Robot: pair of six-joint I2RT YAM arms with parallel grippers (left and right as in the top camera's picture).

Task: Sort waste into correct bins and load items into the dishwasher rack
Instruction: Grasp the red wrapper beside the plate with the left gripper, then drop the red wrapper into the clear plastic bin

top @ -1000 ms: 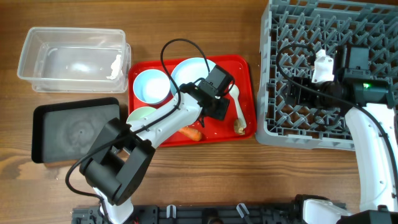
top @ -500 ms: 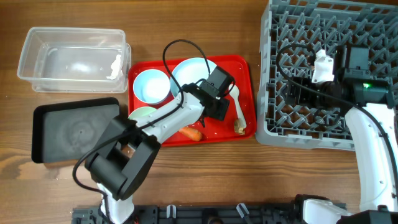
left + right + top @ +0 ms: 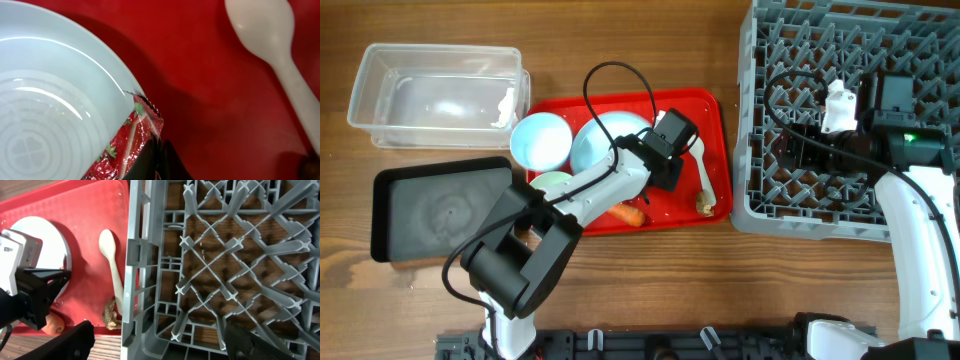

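Observation:
In the left wrist view my left gripper [image 3: 161, 146] is shut on the crumpled red-and-white wrapper [image 3: 134, 136], which lies against the rim of the pale blue plate [image 3: 55, 100] on the red tray [image 3: 200, 75]. The white spoon [image 3: 272, 35] lies to the right. From overhead the left gripper [image 3: 660, 180] sits between the plate [image 3: 600, 140] and the spoon [image 3: 701, 165]. A carrot [image 3: 628, 213] and a brown food bit [image 3: 704, 205] lie near the tray's front. My right gripper [image 3: 162, 342] hangs open over the grey rack [image 3: 225, 255] with nothing between its fingers.
A white-blue bowl [image 3: 540, 140] and a pale green bowl [image 3: 550, 185] sit at the red tray's left side. The clear tub [image 3: 440, 95] stands at the back left, the black tray [image 3: 440, 208] in front of it. The rack [image 3: 850, 110] fills the right.
My left gripper has closed on the wrapper. The plate and the white-blue bowl have slid a little to the left. The right arm has not moved.

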